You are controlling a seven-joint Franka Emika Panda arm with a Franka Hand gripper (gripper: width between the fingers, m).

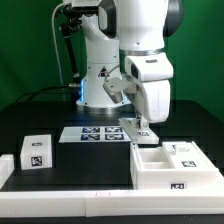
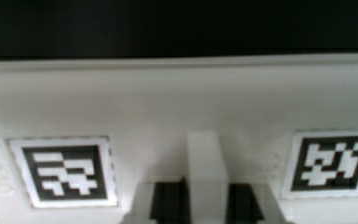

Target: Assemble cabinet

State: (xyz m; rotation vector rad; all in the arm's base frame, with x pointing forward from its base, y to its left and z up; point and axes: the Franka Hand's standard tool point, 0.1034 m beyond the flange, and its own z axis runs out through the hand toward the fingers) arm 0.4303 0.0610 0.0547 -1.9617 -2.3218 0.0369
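The cabinet (image 1: 168, 168) is a large white open box with tags, standing at the front on the exterior view's right. Just behind its far left corner my gripper (image 1: 140, 122) points straight down onto a white panel (image 1: 133, 127) low over the table. In the wrist view this panel (image 2: 176, 100) fills most of the picture, with a tag (image 2: 64, 170) on one side and another tag (image 2: 332, 162) on the other. My gripper (image 2: 211, 198) is shut on a thin raised ridge (image 2: 210, 165) between them, one dark finger (image 2: 172, 203) on each side.
The marker board (image 1: 97, 133) lies flat beside the gripper toward the exterior view's left. A small white tagged cube (image 1: 38, 151) stands at the left, with another white piece (image 1: 5, 170) at the left edge. The robot's base (image 1: 100, 80) rises behind.
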